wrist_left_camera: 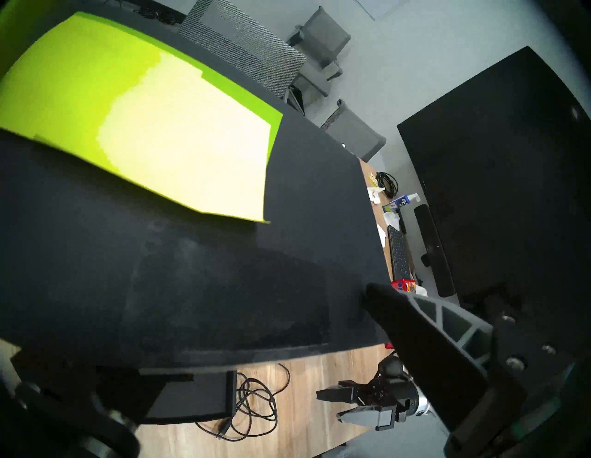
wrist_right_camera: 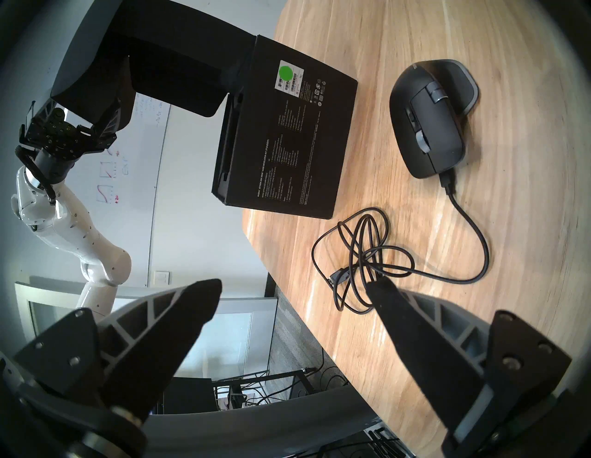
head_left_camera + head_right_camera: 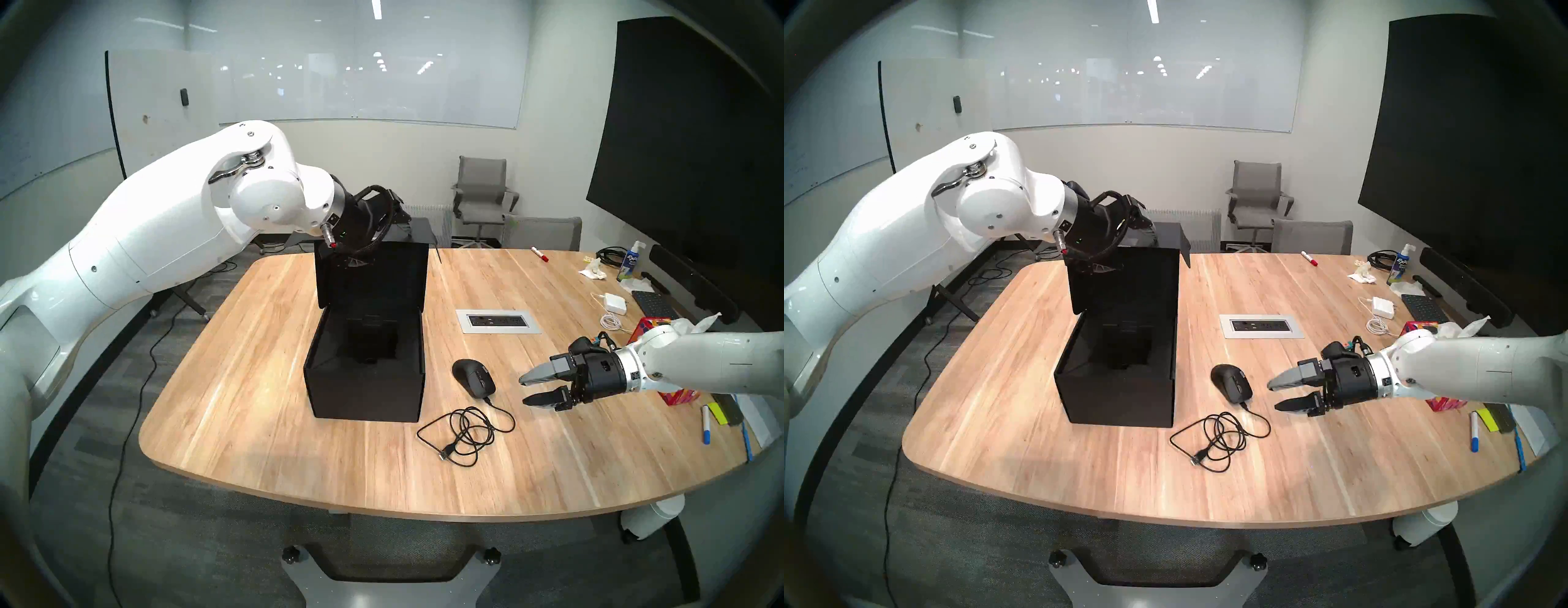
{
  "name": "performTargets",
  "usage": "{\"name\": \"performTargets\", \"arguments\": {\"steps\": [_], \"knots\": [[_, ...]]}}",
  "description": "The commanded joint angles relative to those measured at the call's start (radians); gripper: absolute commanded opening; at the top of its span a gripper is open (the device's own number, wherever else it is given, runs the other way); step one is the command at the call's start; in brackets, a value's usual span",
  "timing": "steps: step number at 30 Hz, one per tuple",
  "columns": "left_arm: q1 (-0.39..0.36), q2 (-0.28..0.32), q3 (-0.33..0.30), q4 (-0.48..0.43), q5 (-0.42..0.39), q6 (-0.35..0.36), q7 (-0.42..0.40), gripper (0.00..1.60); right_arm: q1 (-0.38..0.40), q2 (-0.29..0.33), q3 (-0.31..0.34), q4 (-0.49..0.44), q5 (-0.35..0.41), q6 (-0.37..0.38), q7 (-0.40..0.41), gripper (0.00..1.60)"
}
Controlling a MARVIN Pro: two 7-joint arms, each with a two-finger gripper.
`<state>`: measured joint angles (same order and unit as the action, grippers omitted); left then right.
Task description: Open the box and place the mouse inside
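The black box (image 3: 365,390) stands open on the wooden table (image 3: 254,382). Its lid (image 3: 373,271) is upright, and the dark foam hollow inside shows. My left gripper (image 3: 396,212) is up at the lid's top edge, open. In the left wrist view one finger (image 1: 415,339) lies at the edge of the lid (image 1: 192,272), which carries a yellow-green sticky note (image 1: 144,128). The black mouse (image 3: 473,378) lies right of the box, its coiled cable (image 3: 462,433) trailing toward me. My right gripper (image 3: 524,388) hovers just right of the mouse, open and empty.
A power outlet panel (image 3: 498,321) is set into the table behind the mouse. At the right edge are a white charger (image 3: 615,303), a red tissue box (image 3: 651,329), a keyboard (image 3: 649,301), a spray bottle (image 3: 630,261) and markers (image 3: 706,424). Grey chairs (image 3: 481,195) stand beyond the table.
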<state>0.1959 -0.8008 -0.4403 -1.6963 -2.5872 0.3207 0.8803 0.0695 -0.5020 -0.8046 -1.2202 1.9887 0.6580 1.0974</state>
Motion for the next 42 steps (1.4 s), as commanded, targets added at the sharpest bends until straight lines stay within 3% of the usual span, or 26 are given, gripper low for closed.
{"name": "performTargets", "arguments": {"steps": [1, 5, 8, 16, 20, 33, 42], "knots": [[-0.05, -0.069, -0.019, 0.048, 0.003, -0.01, 0.003, 1.6, 0.014, 0.0, 0.01, 0.002, 0.002, 0.001, 0.005, 1.6], [-0.051, -0.063, -0.02, 0.072, -0.019, 0.024, -0.002, 1.6, 0.014, 0.0, 0.01, 0.002, 0.002, 0.001, 0.005, 1.6], [-0.044, -0.022, -0.026, 0.055, -0.053, 0.076, -0.01, 1.6, 0.014, 0.0, 0.01, 0.002, 0.002, 0.002, 0.005, 1.6], [-0.034, -0.005, -0.026, 0.057, -0.052, 0.091, -0.026, 1.6, 0.014, 0.0, 0.01, 0.002, 0.002, 0.002, 0.005, 1.6], [-0.048, -0.048, -0.025, 0.112, -0.074, 0.083, -0.013, 1.6, 0.014, 0.0, 0.01, 0.002, 0.002, 0.002, 0.005, 1.6], [-0.06, -0.18, 0.0, 0.245, -0.025, 0.025, -0.023, 1.6, 0.014, 0.0, 0.01, 0.002, 0.002, 0.001, 0.005, 1.6], [-0.075, -0.236, -0.004, 0.33, -0.015, 0.014, -0.032, 1.6, 0.014, 0.001, 0.01, 0.002, 0.002, 0.002, 0.005, 1.6]]}}
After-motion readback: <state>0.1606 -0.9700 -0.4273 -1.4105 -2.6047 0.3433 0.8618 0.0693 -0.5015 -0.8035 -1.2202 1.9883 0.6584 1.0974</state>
